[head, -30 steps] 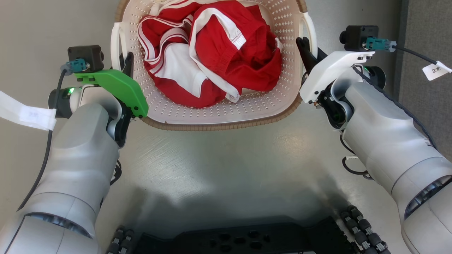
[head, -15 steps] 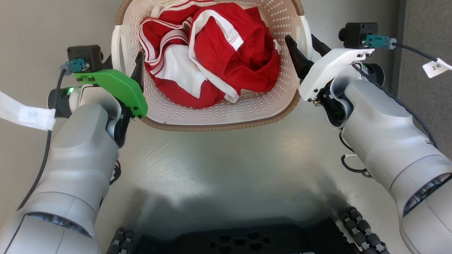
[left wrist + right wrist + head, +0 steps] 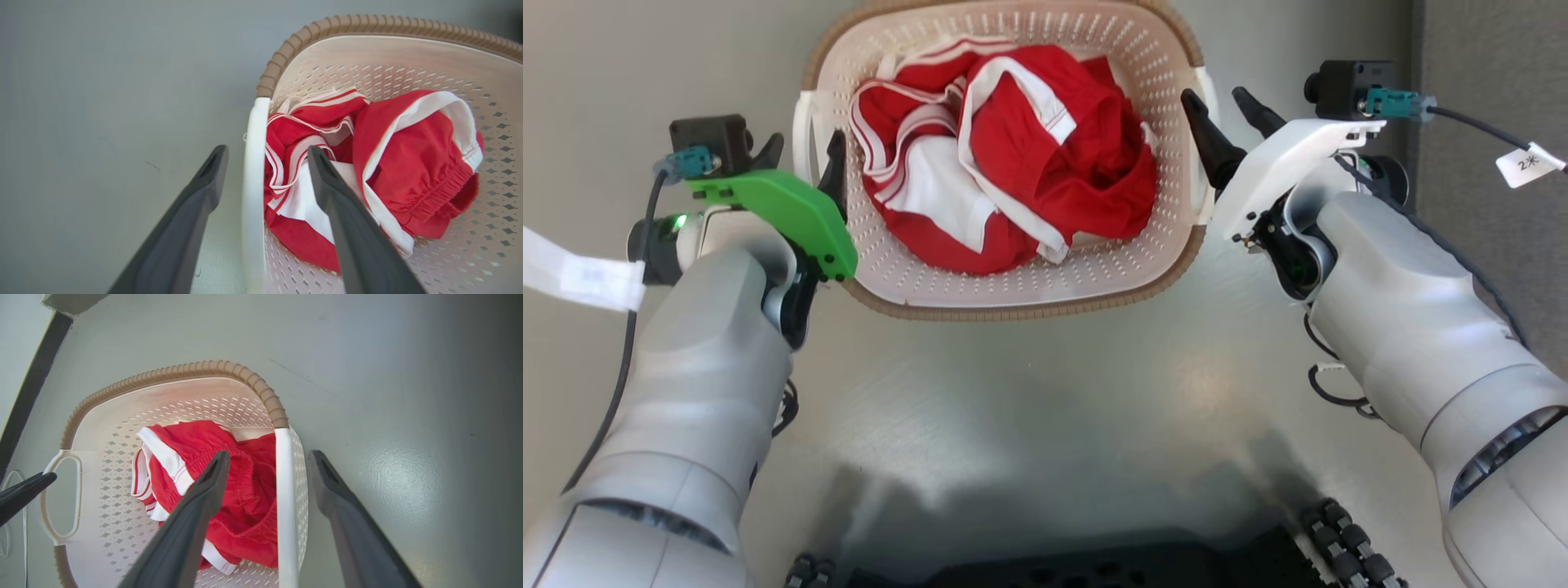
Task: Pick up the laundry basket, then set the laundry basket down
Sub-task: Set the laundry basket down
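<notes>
Left gripper (image 3: 803, 149) and right gripper (image 3: 1215, 98) each stand spread astride a white handle (image 3: 254, 171) of the laundry basket (image 3: 1021, 304), which sits on the floor (image 3: 1045, 392), so closing both would likely lift it level.

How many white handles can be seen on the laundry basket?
2. The left handle lies between the fingers of the left pincer; the right handle, between those of the right pincer. They are on opposite sides of the laundry basket.
</notes>
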`<state>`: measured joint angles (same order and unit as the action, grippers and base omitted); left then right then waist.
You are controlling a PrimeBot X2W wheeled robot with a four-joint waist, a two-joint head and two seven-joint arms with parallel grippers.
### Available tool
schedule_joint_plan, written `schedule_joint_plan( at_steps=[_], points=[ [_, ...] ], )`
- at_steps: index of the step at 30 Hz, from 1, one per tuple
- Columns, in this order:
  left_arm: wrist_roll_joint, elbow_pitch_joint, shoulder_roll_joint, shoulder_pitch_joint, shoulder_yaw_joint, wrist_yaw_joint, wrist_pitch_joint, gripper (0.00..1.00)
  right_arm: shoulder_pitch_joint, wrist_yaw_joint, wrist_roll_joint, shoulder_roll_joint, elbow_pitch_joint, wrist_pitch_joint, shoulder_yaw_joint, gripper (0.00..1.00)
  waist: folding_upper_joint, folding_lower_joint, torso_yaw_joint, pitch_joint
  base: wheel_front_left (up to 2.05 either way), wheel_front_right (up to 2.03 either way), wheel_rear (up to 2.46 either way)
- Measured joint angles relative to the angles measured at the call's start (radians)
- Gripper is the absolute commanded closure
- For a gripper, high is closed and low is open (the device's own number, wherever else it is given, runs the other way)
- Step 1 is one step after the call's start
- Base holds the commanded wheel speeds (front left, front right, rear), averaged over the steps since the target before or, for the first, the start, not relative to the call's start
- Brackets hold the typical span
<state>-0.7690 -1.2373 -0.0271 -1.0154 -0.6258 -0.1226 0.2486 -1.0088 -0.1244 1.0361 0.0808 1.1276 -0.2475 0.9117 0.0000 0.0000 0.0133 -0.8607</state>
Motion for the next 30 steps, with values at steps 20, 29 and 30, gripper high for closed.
schedule_joint_plan(
  at_steps=[20, 29, 30],
  points=[
    [0.026, 0.125, -0.026, 0.161, 0.062, 0.0, 0.0, 0.0, 0.114, 0.0, -0.034, 0.002, -0.084, 0.0, -0.056, 0.0, 0.0, -0.0001, 0.018, 0.26, 0.0, 0.0, 0.0],
    [0.044, 0.228, -0.049, 0.245, 0.13, -0.001, 0.0, 0.0, 0.178, 0.0, -0.074, 0.042, -0.14, 0.0, -0.124, 0.0, 0.0, -0.0001, 0.02, 0.389, 0.0, 0.0, 0.0],
    [0.048, 0.241, -0.051, 0.256, 0.139, -0.001, 0.0, 0.0, 0.187, 0.0, -0.076, 0.047, -0.146, 0.0, -0.136, 0.0, 0.0, -0.0001, 0.02, 0.403, 0.0, 0.0, 0.0]
  ],
)
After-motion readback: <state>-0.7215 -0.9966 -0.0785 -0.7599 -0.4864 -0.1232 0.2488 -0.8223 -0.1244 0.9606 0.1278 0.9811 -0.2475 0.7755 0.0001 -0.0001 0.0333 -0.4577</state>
